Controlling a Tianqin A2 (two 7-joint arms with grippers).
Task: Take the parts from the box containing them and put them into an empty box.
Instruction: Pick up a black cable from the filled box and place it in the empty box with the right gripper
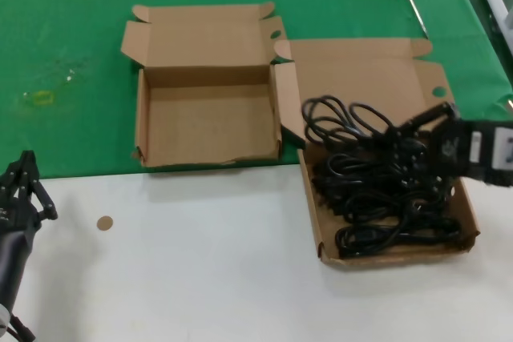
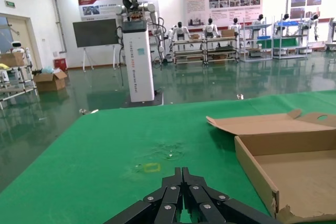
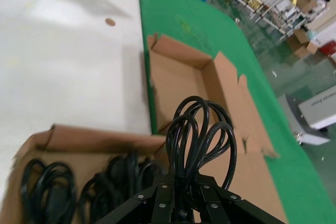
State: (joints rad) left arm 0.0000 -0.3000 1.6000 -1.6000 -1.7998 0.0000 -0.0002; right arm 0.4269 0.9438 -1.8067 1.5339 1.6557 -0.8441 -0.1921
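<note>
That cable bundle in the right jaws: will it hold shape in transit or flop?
Likely floppy: the cable bundle fans into loose loops from the right gripper. It may snag, since it hangs close over the tangled cables in the wider box. Probably light.

No text, label or number anywhere is fully legible.

Both boxes, the smaller box and the wider box, are matt brown corrugated cardboard. The cables have smooth black plastic sheathing, slightly glossy. The green cloth looks matt.
</note>
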